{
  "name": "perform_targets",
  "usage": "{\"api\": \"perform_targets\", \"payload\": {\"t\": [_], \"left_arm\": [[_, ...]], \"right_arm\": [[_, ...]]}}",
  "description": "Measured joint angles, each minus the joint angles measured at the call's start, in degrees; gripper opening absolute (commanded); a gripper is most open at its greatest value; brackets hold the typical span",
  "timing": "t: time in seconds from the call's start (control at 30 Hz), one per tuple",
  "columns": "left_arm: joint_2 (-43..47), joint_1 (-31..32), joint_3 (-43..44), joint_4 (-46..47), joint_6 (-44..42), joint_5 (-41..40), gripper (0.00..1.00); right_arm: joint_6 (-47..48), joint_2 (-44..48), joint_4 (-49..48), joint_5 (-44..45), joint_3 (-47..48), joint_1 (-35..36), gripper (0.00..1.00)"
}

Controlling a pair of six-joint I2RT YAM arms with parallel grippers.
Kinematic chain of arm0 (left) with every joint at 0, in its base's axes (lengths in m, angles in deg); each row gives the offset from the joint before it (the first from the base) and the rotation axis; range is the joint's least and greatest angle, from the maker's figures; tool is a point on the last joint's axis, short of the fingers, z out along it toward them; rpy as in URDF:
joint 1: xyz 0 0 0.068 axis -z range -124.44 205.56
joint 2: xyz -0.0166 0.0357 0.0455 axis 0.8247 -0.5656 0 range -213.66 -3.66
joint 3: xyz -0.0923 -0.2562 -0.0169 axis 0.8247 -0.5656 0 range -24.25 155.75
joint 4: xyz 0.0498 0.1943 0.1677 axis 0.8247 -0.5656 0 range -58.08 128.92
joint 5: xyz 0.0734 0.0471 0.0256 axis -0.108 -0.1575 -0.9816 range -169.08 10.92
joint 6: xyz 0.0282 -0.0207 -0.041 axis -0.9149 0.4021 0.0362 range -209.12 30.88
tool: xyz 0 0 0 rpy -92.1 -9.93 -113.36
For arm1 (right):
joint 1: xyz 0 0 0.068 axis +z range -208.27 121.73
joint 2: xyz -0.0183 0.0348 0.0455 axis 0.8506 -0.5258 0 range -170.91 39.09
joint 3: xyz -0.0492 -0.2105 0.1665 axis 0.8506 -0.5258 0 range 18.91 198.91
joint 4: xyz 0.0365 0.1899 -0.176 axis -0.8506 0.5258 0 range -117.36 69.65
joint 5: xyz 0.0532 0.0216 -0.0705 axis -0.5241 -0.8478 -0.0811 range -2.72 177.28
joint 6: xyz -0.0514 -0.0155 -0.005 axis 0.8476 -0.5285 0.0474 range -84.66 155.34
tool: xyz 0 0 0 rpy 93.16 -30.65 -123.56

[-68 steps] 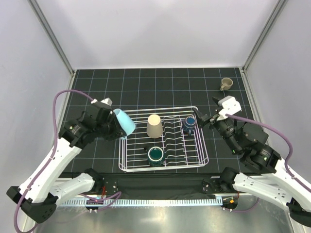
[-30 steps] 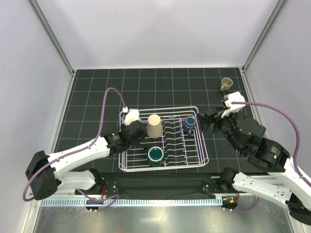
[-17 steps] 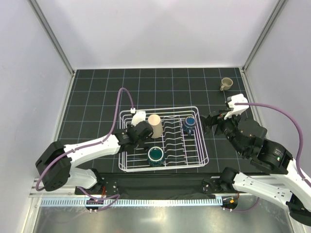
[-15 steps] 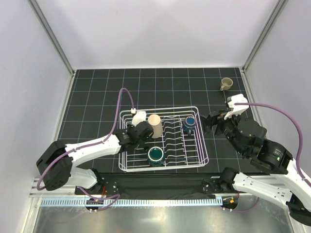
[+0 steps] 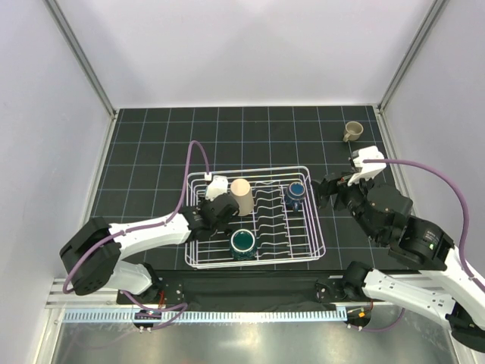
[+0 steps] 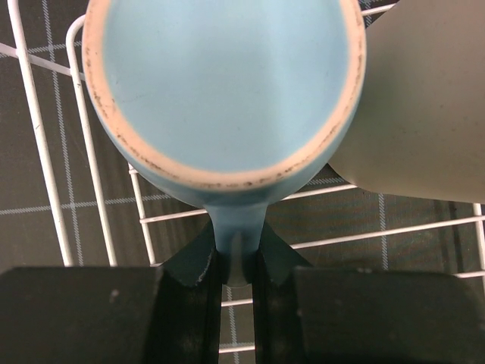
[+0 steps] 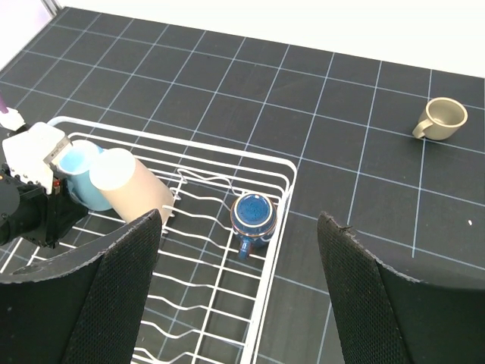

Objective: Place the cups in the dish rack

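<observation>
My left gripper (image 6: 237,265) is shut on the handle of a light blue mug (image 6: 223,83), base up toward the wrist camera, over the far left corner of the white wire dish rack (image 5: 321,236). The mug (image 7: 78,173) touches a beige handleless cup (image 5: 241,195) lying beside it. In the rack sit a dark teal-green mug (image 5: 243,242) at the front and a dark blue mug (image 7: 254,214) by the right wall. A small tan mug (image 5: 352,131) stands on the mat at the far right. My right gripper (image 5: 328,189) hangs open above the mat just right of the rack, holding nothing.
Wavy plate dividers (image 5: 270,212) fill the rack's middle between the beige cup and the blue mug. Rack wires (image 6: 42,152) run under the held mug. The black gridded mat (image 5: 151,144) ends at grey walls on three sides.
The left arm has carried the light blue mug from left of the rack into its far left corner, beside the beige cup. The right arm has only shifted slightly.
</observation>
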Motion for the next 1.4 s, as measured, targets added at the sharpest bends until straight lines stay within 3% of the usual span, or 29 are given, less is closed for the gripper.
{"api": "perform_targets", "payload": {"t": [0.1,0.3,0.47,0.8,0.9,1.03,1.13,1.3,1.4], "left_arm": [[0.0,0.0,-0.7,1.1,0.6,-0.4,0.01],[0.0,0.0,-1.2,1.4,3.1,-0.5,0.16],[0.2,0.0,-1.8,0.3,4.5,-0.3,0.20],[2.5,0.0,-2.0,-3.4,5.6,0.1,0.58],[3.2,0.0,-1.9,-4.7,5.8,0.4,0.66],[5.8,0.0,-1.5,-7.0,6.1,1.0,0.68],[8.8,0.0,-0.9,-8.2,6.3,1.6,0.71],[14.3,0.0,1.1,-11.4,5.9,3.1,0.82],[16.7,0.0,2.8,-13.1,5.0,4.9,0.82]], "right_arm": [[0.0,-0.7,0.0,0.0,0.0,0.0,0.83],[-0.2,-1.5,-0.2,-0.4,0.0,0.0,0.83],[-0.3,-2.6,-1.0,-1.1,-0.1,0.0,0.83],[-0.6,-6.1,-2.1,-2.9,-0.5,0.0,0.83],[-0.8,-6.9,-2.6,-3.0,-0.8,0.0,0.84],[-2.3,-9.5,-2.6,-3.5,-0.7,-1.1,0.84],[-4.4,-12.9,-1.6,-6.9,0.8,-5.9,0.84],[-9.6,-20.6,-0.8,-19.6,2.6,-25.7,0.84],[-12.1,-25.9,0.2,-24.5,4.7,-34.8,0.84]]}}
